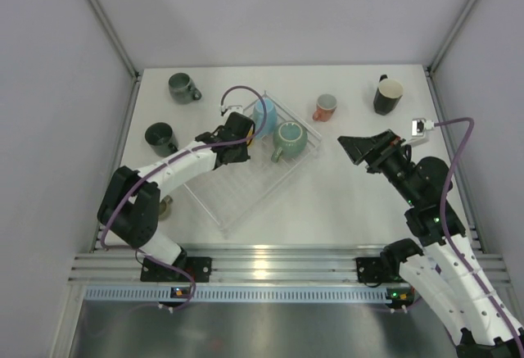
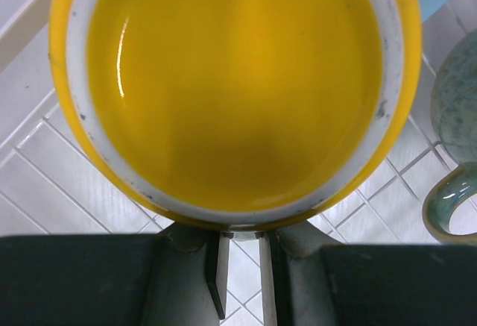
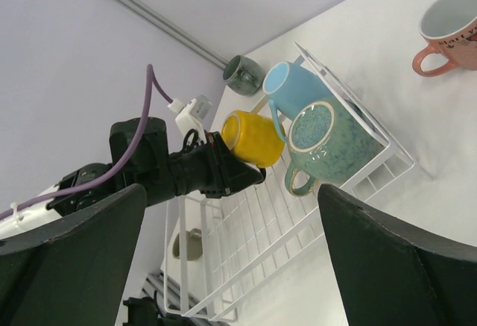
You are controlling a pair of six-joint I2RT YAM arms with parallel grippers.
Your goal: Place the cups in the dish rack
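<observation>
Left arm [image 1: 176, 165] is folded up, elbow low near the front-left edge, forearm stretched diagonally out over the dish rack [image 1: 237, 198]. The left gripper [image 2: 242, 242] has its fingers pressed almost together, pinching the yellow mug [image 3: 253, 138] at the edge closest to the wrist. Can't tell if that's the handle or the wall it's got. The mug hangs on its side over the far end of the rack, base facing back into the wrist cam, just beside the light blue mug [image 3: 294, 91]. Whether they touch, no idea.

Right arm [image 1: 426, 202] is bent and pointing left across the table [image 1: 344, 202], apart from the rack. The right gripper [image 1: 354, 149] is spread wide with nothing between the fingers.

Texture-wise, the yellow mug is glossy underneath, with a pale ring on the base and a few dark specks. The rack is see-through plastic, low walls, floor crossed by a grid of ribs. The light blue mug is smooth, and the teal-green mug [image 1: 289, 138] next to it has a mottled speckled glaze. Both are tipped over in the rack's far corner, mouths down.

Out on the table are a salmon mug [image 1: 325, 107], a black mug with cream inside [image 1: 389, 94], a grey-green mug [image 1: 182, 87] and a dark mug [image 1: 160, 138]. A small olive mug [image 1: 166, 206] sits half hidden by the left elbow.
</observation>
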